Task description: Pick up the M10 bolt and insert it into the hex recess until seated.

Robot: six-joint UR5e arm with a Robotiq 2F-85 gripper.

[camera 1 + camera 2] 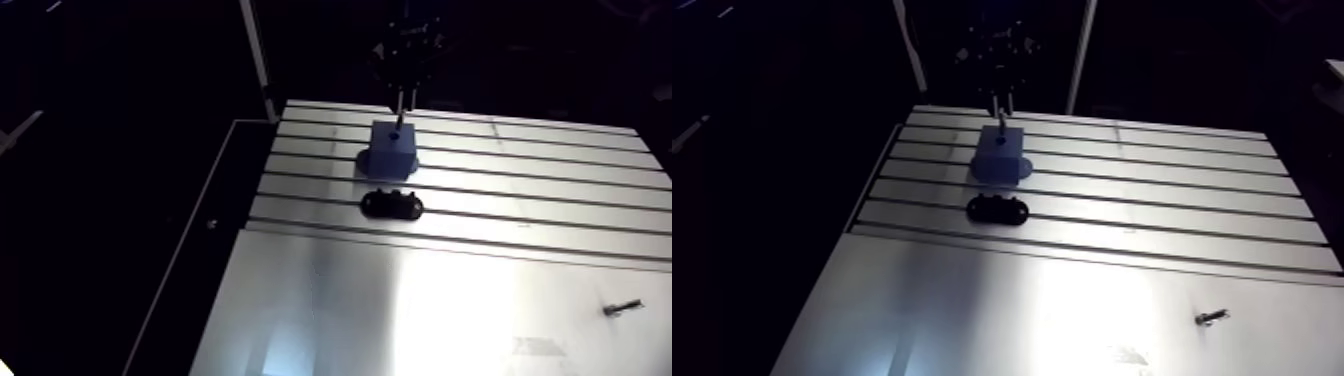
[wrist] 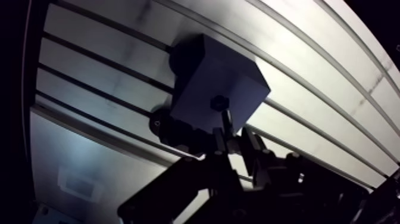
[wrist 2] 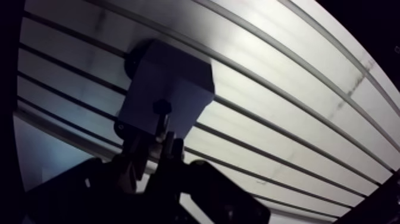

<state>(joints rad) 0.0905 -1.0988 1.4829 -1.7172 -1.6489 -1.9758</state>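
A blue block (image 1: pixel 392 148) with a round foot stands on the slotted table (image 1: pixel 520 190) towards the back. My gripper (image 2: pixel 221 142) hangs straight above it, shut on the shank of a dark bolt (image 2: pixel 219 104). The bolt points shank-down, and its thin end sits at the block's top face (image 3: pixel 169 77). The hex recess shows open and dark, with the bolt's end at its edge. In the arm view the bolt (image 1: pixel 398 118) shows as a thin vertical line between the gripper (image 1: pixel 400 98) and the block.
A black oval fixture (image 1: pixel 391 204) lies on the table just in front of the block. A second small bolt (image 1: pixel 622 307) lies loose on the smooth plate (image 1: pixel 420 310) at the front right. The table's left edge (image 1: pixel 215 225) drops into darkness.
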